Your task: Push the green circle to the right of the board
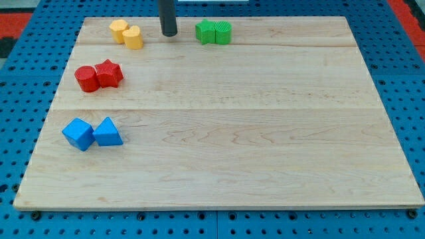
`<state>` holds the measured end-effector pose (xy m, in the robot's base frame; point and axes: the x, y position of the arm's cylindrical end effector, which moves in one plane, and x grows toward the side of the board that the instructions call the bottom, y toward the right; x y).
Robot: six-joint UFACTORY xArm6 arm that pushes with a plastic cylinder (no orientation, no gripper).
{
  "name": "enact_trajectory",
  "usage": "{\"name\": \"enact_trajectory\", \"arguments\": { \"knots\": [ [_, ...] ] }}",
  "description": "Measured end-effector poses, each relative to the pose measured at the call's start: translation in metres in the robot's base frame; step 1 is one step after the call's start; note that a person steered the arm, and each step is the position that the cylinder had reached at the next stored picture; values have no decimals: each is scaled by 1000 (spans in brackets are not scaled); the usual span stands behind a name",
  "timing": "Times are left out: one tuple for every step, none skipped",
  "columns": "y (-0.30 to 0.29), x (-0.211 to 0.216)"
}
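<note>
The green circle (224, 32) stands near the board's top edge, about midway along it. A green star-shaped block (206, 32) touches its left side. My tip (169, 34) rests on the board to the left of the green pair, about a block's width from the green star. It stands between that star and the yellow blocks.
Two yellow blocks (126, 33) sit at the top left, touching each other. A red circle (86, 78) and a red star (109, 73) sit below them. A blue cube (78, 133) and a blue triangle (107, 132) sit at the left. The wooden board (265, 133) lies on a blue pegboard.
</note>
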<state>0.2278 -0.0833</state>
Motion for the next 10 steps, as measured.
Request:
{"name": "enact_trajectory", "arguments": {
  "knots": [
    [42, -19],
    [125, -17],
    [156, -16],
    [130, 3],
    [130, 30],
    [144, 38],
    [165, 47],
    [149, 54],
    [141, 63],
    [108, 75]
  ]
}}
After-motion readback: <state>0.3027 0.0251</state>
